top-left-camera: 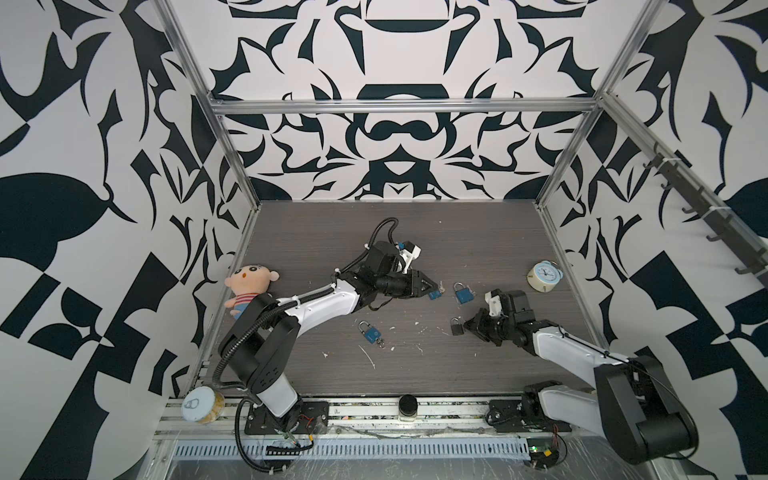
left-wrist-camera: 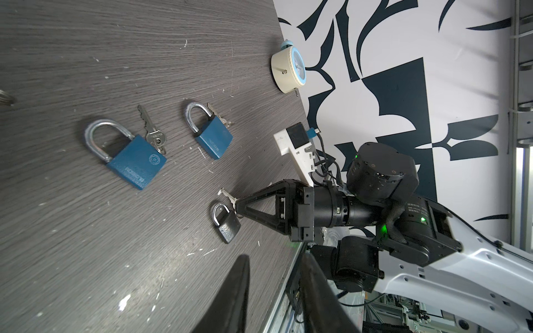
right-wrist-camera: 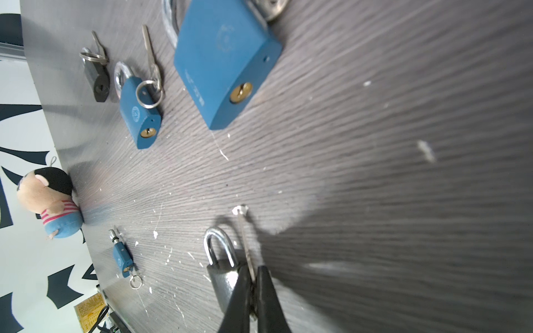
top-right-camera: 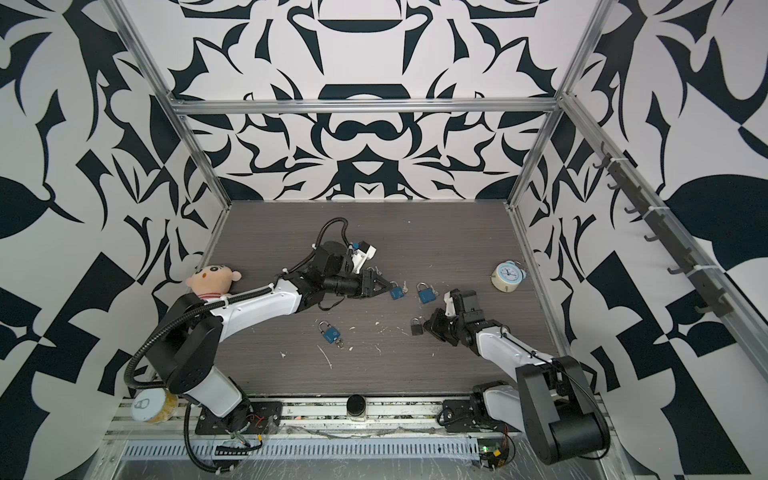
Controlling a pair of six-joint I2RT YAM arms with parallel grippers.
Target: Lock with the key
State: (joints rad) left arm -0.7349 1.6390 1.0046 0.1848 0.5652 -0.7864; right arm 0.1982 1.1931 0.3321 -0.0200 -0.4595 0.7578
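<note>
As right claw (right-wrist-camera: 253,272) grips key (right-wrist-camera: 244,236), open tabletop (right-wrist-camera: 375,129)

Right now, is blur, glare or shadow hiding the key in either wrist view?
Right wrist view: the key is thin but legible, the right gripper shut on it is soft, glare whitens the grey padlock, arm shadow darkens the table beside them. Left wrist view: key and right gripper crisp, the open left gripper is a dark foreground blur.
</note>
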